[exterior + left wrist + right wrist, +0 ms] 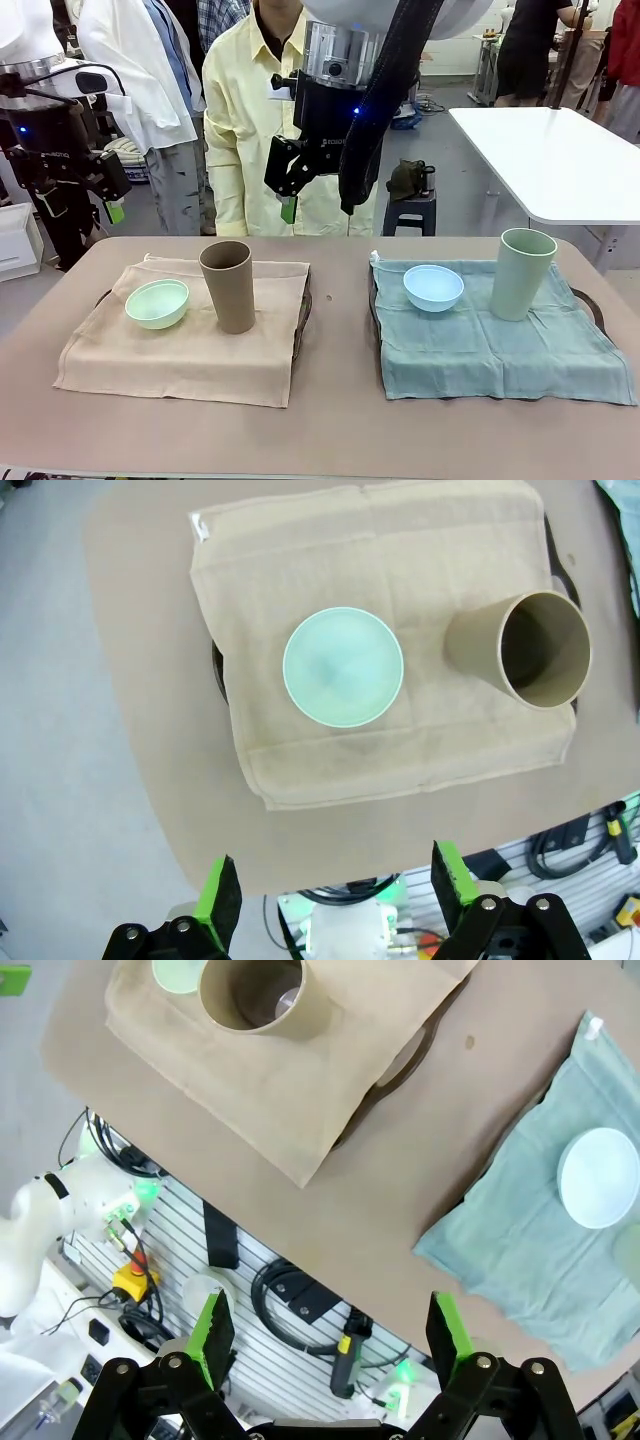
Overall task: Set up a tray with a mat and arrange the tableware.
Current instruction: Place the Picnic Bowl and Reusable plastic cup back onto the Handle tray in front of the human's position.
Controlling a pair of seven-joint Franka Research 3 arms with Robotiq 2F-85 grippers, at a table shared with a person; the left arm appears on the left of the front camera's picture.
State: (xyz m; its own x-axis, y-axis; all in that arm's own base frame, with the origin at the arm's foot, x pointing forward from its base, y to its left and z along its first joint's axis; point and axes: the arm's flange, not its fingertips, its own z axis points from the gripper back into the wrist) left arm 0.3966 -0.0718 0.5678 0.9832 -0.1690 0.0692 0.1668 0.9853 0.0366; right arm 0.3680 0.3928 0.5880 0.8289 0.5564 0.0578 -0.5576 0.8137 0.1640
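While both grippers hang spread wide, left gripper (335, 895), right gripper (330, 1338), mint green bowl (157, 303) beside brown tumbler (229, 286) on tan mat (180, 360), light blue bowl (433, 288) near pale green tumbler (522, 273) on blue-green mat (500, 350).

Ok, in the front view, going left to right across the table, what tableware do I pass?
Mint green matte bowl → tall brown handleless tumbler, both on the beige cloth mat → light blue matte bowl → tall pale green tumbler, both on the teal cloth mat.
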